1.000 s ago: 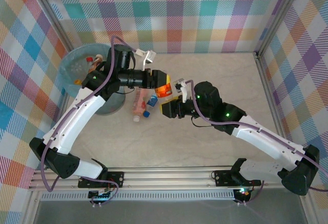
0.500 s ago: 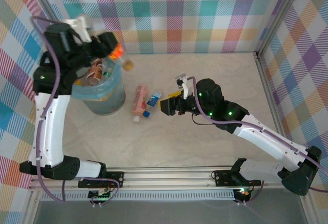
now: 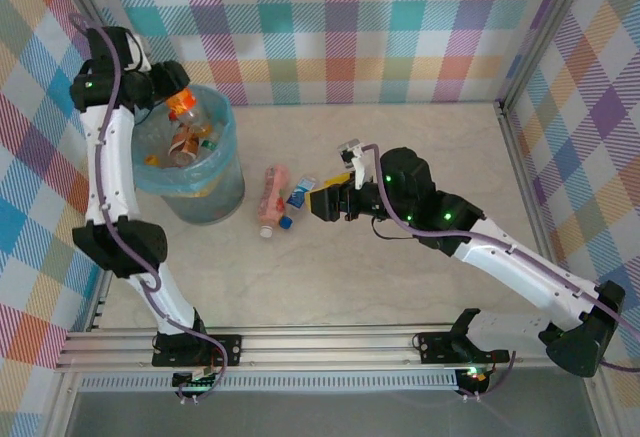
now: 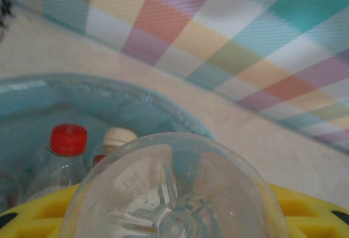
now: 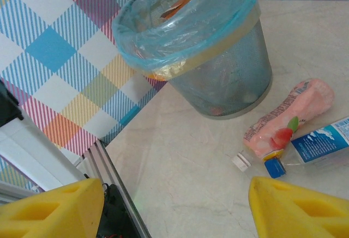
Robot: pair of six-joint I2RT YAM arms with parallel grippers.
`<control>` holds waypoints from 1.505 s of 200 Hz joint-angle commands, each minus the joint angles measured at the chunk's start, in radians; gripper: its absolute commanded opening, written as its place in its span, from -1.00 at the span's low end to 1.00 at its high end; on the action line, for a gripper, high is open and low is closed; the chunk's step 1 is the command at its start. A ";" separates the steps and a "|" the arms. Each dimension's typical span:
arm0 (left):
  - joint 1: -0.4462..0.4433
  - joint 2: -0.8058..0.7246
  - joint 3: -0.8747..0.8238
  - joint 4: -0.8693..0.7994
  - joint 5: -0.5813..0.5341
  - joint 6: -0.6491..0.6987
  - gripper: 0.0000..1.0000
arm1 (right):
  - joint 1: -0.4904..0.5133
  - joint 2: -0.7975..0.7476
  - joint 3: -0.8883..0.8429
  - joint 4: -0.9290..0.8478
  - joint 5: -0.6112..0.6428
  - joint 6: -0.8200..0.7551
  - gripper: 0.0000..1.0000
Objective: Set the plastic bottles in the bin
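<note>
Gripping an orange-capped bottle (image 3: 181, 107), the left claw (image 3: 170, 92) hangs over the bin (image 3: 230, 147) near its 11 o'clock rim in the top view, the bottle jutting toward the claw's 4 o'clock. Half a second ago it was held farther right, past the 1 o'clock rim. The right claw (image 3: 322, 203) stands spread, much where it was, the blue-labelled bottle (image 3: 299, 195) just beside it at 9 o'clock and the pink bottle (image 3: 272, 195) beyond, both lying on the worktop (image 3: 400, 287). From the left wrist, the held bottle's clear base sits between yellow pads (image 4: 311, 211), with a red-capped bottle (image 4: 68, 140) in the bin at 10 o'clock. From the right wrist, the parted fingers (image 5: 60, 205) frame bare worktop, the two lying bottles at 3 o'clock and the bin at 12.
</note>
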 commanded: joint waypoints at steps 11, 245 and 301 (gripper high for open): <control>0.006 -0.002 0.045 -0.084 0.073 0.055 0.30 | 0.008 0.007 -0.006 0.015 -0.010 -0.012 0.43; -0.363 -0.999 -1.035 0.252 0.108 0.342 0.58 | 0.007 0.776 0.434 -0.311 0.309 0.435 0.59; -0.368 -1.148 -1.152 0.236 0.138 0.395 0.63 | 0.008 0.933 0.521 -0.339 0.315 0.493 0.64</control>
